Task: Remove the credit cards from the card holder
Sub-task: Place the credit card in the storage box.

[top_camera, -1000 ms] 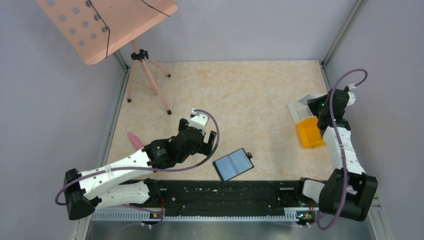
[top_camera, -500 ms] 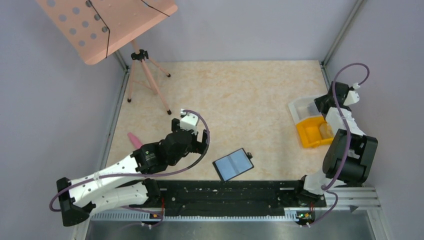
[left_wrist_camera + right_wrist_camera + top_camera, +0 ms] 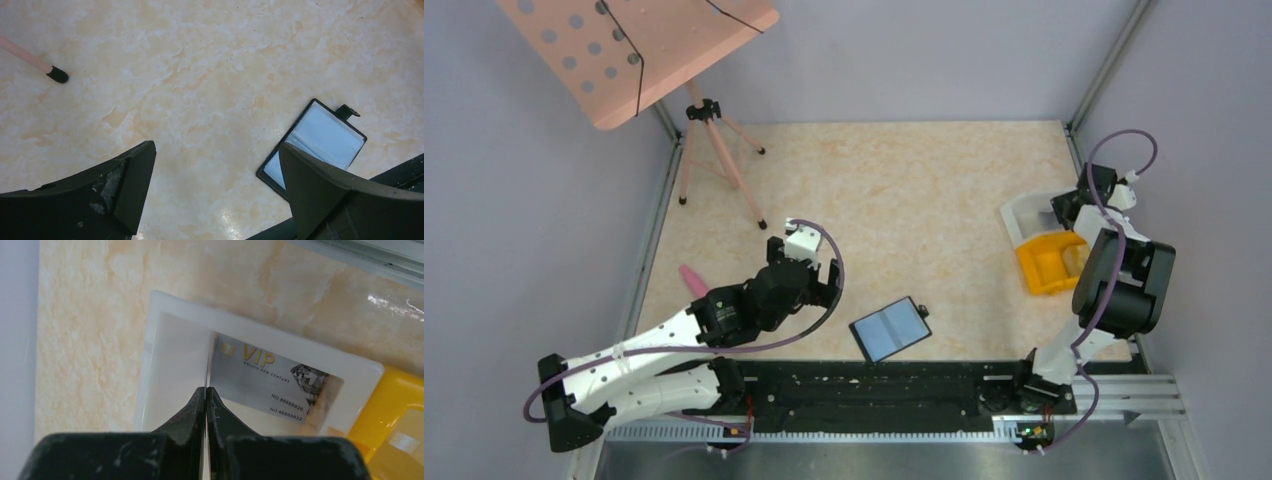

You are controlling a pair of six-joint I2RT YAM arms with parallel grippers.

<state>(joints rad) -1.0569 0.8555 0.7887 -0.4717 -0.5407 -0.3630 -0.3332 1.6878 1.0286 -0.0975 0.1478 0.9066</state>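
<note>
While the left hand [image 3: 215, 150] hovers over the counter [image 3: 210, 60], its fingers stand wide apart with nothing between them. The card holder [image 3: 320, 140] lies open and flat on the counter, ahead and to the right of this hand, partly behind the right finger, not touching it.

Right hand [image 3: 206, 390]: fingers pressed together. A thin pale line runs out from the tips; cannot tell whether it is a card edge. Directly beyond the tips is a white tray [image 3: 155, 340] with a silver VIP card [image 3: 265, 375] lying flat inside. The yellow bin [image 3: 395, 390] sits against the tray's right side.
</note>
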